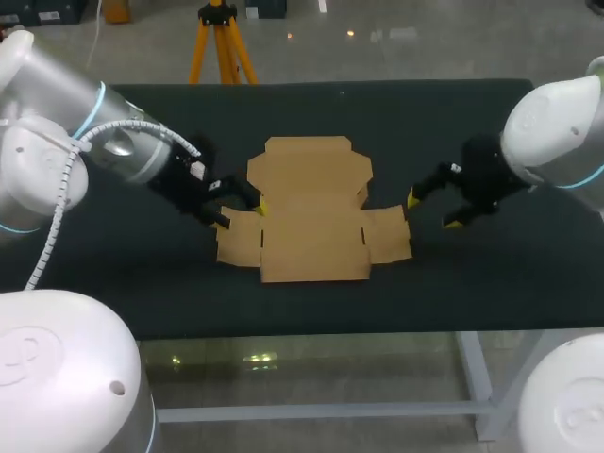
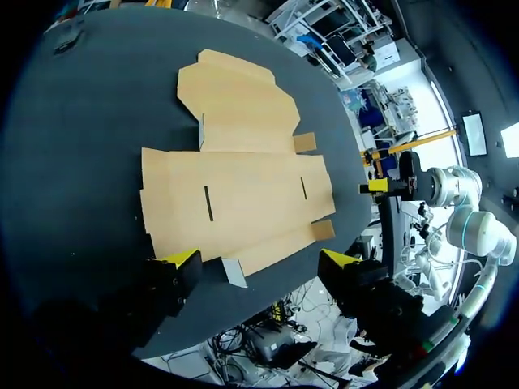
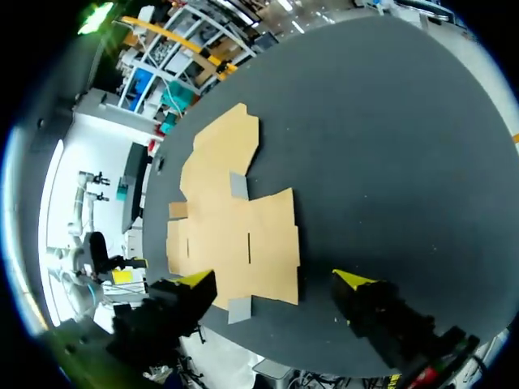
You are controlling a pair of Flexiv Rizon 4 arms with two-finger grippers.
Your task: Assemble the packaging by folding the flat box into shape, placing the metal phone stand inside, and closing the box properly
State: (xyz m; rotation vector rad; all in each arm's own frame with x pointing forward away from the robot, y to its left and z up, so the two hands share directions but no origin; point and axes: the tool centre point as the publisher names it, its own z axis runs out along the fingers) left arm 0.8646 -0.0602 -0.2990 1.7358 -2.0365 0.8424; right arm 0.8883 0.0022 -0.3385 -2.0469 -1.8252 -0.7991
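Head view: the flat box (image 1: 311, 212) lies unfolded in the middle of the table (image 1: 472, 123) (flaps spread sideways). The left gripper (image 1: 243, 215) is at its left flap, fingers wide apart and holding nothing. The right gripper (image 1: 432, 211) is just beside the right flap, equally wide and empty.

Left wrist view: the box's edge lies between the spread fingers; contact cannot be told.

Right wrist view: the box lies ahead, nearer one finger.
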